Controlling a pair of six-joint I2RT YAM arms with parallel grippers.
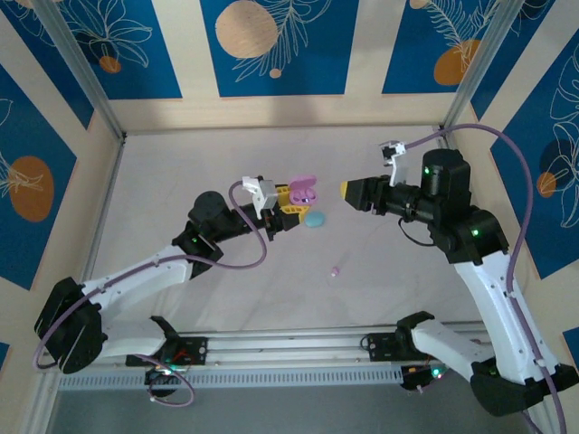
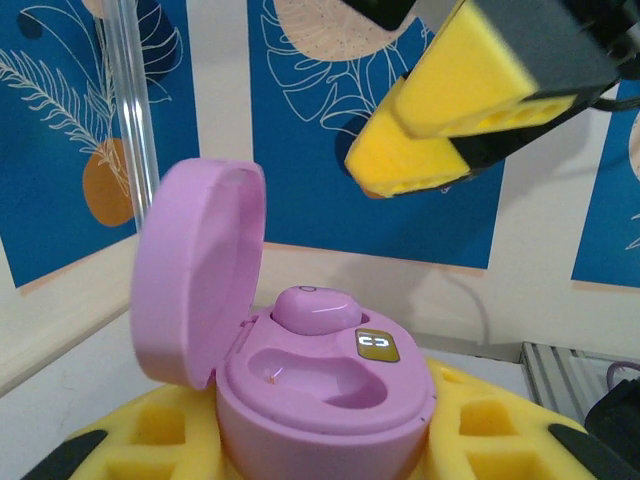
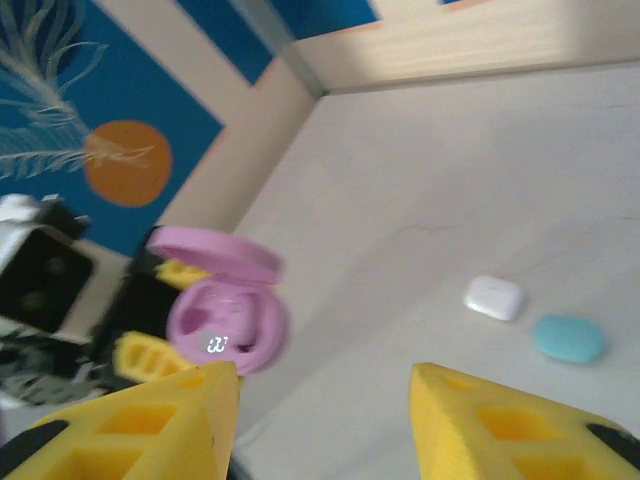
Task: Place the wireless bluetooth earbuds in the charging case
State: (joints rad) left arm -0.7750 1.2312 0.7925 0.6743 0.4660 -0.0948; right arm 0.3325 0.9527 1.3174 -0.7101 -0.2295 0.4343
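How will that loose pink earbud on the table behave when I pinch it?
The loose pink earbud looks tiny and rounded, so a nudge will probably send it rolling. Its seated twin in the pink case is glossy, so expect it slippery. Likely very light: it may squirt from a hard pinch.

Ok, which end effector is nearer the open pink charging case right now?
Left. The left end effector is clamped on the pink charging case, lid open. The right end effector hangs off to its right, apart from it, jaws open and empty.
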